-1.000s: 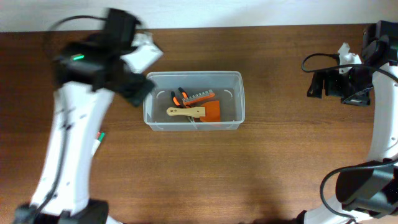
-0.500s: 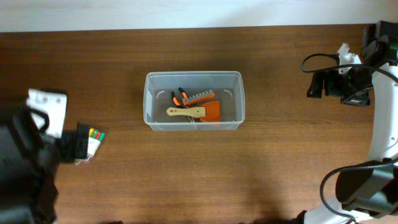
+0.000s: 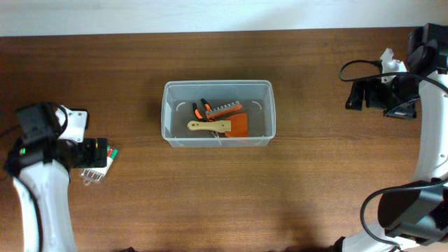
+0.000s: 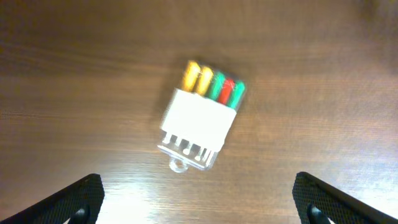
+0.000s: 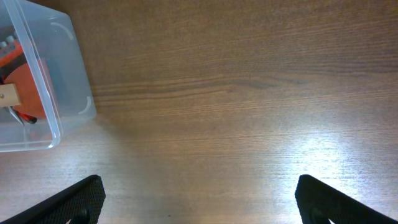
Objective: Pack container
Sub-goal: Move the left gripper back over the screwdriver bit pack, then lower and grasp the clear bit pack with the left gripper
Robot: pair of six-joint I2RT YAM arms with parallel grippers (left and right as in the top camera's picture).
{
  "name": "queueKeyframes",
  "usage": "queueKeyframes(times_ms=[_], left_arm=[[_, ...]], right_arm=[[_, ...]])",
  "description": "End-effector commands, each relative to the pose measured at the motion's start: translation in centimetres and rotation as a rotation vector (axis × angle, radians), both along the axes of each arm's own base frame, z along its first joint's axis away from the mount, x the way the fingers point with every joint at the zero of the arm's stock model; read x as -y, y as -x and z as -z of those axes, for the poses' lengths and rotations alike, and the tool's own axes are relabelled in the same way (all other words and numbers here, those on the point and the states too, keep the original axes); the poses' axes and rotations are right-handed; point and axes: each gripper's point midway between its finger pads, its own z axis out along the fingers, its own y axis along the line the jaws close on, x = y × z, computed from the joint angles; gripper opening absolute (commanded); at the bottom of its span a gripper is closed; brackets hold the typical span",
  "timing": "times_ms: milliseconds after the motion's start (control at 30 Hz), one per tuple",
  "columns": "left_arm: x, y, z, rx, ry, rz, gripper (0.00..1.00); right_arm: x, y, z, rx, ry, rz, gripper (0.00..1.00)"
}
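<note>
- Brown wood-grain table (image 3: 301, 189) fills the overhead view. A pale strip of wall (image 3: 210, 14) runs along its far edge.
- Left arm (image 3: 42, 196), white with black joints, stands at the table's left edge. Left gripper (image 4: 199, 198) hangs over a marker pack, jaws spread wide, nothing between them.
- Right arm (image 3: 430, 140) stands at the right edge. Right gripper (image 5: 199, 199) is over bare wood, jaws spread wide, gripping nothing, well apart from the tub.
- Container (image 3: 166, 119): clear plastic tub, mid-table, upright, open at the top, long side running left to right.
- Inside it: orange-handled pliers (image 3: 202, 108), a grey row of bits (image 3: 227, 108), and a wooden-handled tool (image 3: 208, 127) touching an orange flat piece (image 3: 239, 126).
- Marker pack (image 4: 200, 118): clear sleeve lying flat on the table, well left of the tub. Yellow, green and red caps show at one end. White label, too blurred to read.
</note>
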Motion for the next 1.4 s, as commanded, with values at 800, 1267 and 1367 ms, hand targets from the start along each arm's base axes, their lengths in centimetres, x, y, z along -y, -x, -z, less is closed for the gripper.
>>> queueKeyframes(times_ms=[800,1267,1367], left_arm=[[-3.1,-3.5,11.6,-0.264,-0.021,0.196,0.99],[-2.9,-2.7,14.1,-0.332,0.009,0.195,0.99],[-2.9,-2.7,14.1,-0.333,0.01,0.195,0.99]], right_arm=[[-0.3,0.0,-0.2,0.005,0.001,-0.013,0.99],[-0.3,0.0,-0.2,0.005,0.002,-0.013,0.99],[-0.3,0.1,-0.2,0.005,0.001,-0.013,0.99]])
